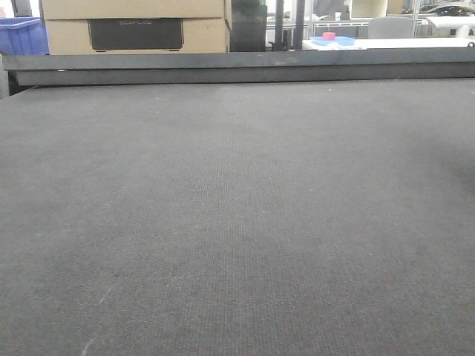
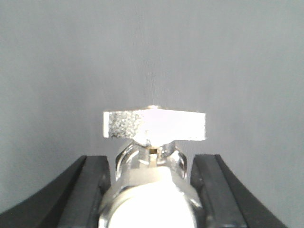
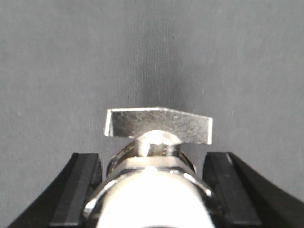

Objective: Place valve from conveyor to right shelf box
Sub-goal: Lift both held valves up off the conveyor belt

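Observation:
The conveyor (image 1: 237, 222) is a wide dark grey woven belt with a dark metal rail (image 1: 237, 65) along its far side; no valve or gripper shows in the front view. In the left wrist view my left gripper (image 2: 152, 159) has its black fingers (image 2: 90, 190) closed against a shiny metal valve (image 2: 154, 124) with a flat silver handle, over the grey belt (image 2: 152, 47). In the right wrist view my right gripper (image 3: 152, 154) likewise grips a second shiny valve (image 3: 159, 124) between its fingers (image 3: 78, 190), over the belt (image 3: 152, 47).
Beyond the rail stand cardboard boxes (image 1: 133, 26) at the back left, a blue bin (image 1: 22, 33) at the far left, and a white table with a blue tray and a pink object (image 1: 329, 35) at the back right.

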Robot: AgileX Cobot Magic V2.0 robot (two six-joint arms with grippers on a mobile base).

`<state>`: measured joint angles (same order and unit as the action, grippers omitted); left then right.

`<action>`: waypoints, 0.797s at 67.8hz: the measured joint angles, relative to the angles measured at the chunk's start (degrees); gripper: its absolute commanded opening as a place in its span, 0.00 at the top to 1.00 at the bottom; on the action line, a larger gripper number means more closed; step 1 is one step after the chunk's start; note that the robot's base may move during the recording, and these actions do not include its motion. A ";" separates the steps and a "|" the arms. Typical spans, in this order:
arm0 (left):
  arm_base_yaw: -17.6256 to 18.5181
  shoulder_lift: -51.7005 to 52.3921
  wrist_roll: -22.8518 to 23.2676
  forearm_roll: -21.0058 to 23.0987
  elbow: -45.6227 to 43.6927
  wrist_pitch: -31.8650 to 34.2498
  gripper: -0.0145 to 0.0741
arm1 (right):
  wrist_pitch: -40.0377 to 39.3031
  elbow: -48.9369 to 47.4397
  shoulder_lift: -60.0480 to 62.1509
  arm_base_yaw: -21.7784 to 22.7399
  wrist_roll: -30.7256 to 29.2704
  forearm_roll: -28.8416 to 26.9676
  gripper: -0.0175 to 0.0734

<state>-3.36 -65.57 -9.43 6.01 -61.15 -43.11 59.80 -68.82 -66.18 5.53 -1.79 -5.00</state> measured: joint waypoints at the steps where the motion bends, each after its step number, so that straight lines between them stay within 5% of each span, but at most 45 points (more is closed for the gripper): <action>1: 0.00 0.97 0.00 0.10 0.90 0.83 0.96 | -0.47 0.45 0.46 0.00 -0.16 0.00 0.99; 25: 0.00 21.44 -0.22 6.41 15.33 16.90 0.96 | -18.22 17.56 14.91 0.00 -2.05 0.00 0.99; 39: 0.00 31.27 -0.33 12.90 20.37 17.73 0.96 | -23.35 26.21 23.94 0.00 -2.16 0.00 0.99; 54: 0.00 38.69 -0.33 13.89 20.77 17.62 0.96 | -25.25 27.56 32.02 0.00 -2.16 -1.06 0.99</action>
<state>-3.36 -26.88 -9.76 19.90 -40.39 -25.49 34.55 -41.27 -34.16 5.53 -3.95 -6.07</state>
